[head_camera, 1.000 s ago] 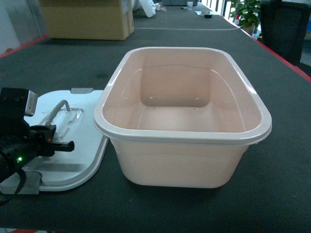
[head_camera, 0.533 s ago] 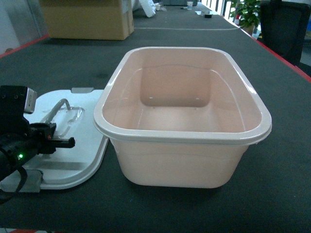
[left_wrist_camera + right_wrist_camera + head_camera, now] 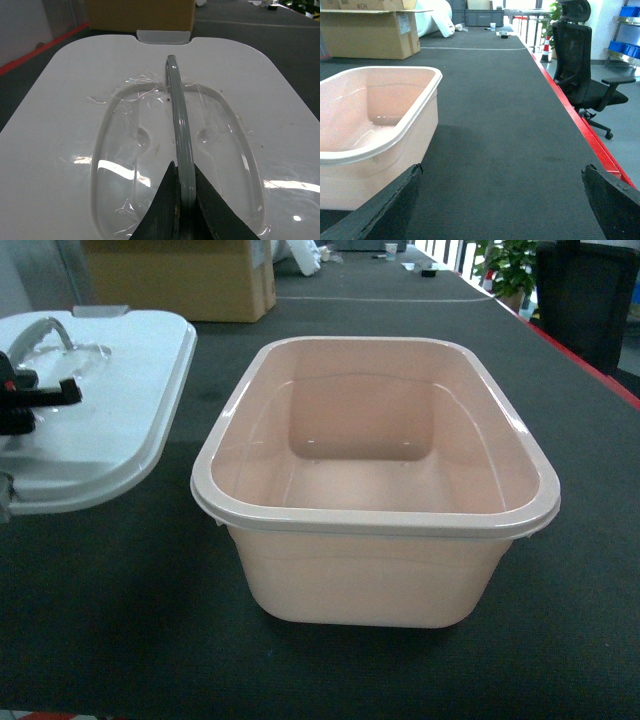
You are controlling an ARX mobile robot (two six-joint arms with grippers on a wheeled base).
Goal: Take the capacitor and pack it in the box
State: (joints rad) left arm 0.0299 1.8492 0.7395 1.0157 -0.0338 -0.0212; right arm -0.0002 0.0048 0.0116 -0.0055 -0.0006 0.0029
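The box (image 3: 375, 570), a pale pink tub with a white rim, stands open and empty in the middle of the dark table; its right end shows in the right wrist view (image 3: 375, 150). Its white lid (image 3: 110, 410) hangs in the air to the box's left, tilted. My left gripper (image 3: 62, 392) is shut on the lid's grey handle (image 3: 178, 115), which runs between the jaws (image 3: 182, 169). My right gripper (image 3: 501, 171) is open, low over bare table to the right of the box. No capacitor is in view.
A brown cardboard carton (image 3: 180, 280) stands at the back left of the table. A red strip (image 3: 592, 137) marks the table's right edge. Beyond it are a black office chair (image 3: 580, 65) and a potted plant (image 3: 510, 265).
The lid lay flat on the table left of the box; my left gripper has now lifted it by the handle, up and to the left. The box has not moved.
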